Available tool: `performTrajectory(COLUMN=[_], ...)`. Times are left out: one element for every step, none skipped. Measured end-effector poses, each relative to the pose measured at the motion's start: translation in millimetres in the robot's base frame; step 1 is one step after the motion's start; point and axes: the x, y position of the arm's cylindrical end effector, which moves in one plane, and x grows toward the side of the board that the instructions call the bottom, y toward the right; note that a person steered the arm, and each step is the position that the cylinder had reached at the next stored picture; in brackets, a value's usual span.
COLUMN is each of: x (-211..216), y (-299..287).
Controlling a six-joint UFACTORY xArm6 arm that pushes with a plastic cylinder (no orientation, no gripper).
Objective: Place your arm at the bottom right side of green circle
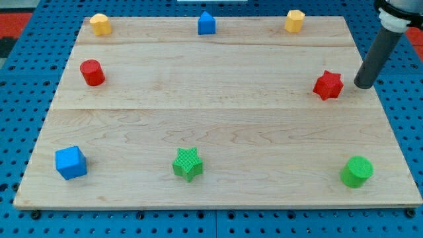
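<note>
The green circle is a short green cylinder near the board's bottom right corner. My tip is the lower end of a dark rod at the view's right edge of the board, well above the green circle in the view and slightly to its right. The tip stands just right of the red star, a small gap apart from it.
On the wooden board also stand a green star, a blue cube, a red cylinder, a yellow block, a blue pointed block and a yellow hexagon.
</note>
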Motion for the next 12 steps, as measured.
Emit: performTrajectory(x=[-3, -1, 1, 8, 8, 8, 8, 8, 8, 44, 115, 167], y=[-7, -8, -8, -10, -16, -16, -19, -19, -3, 20, 26, 25])
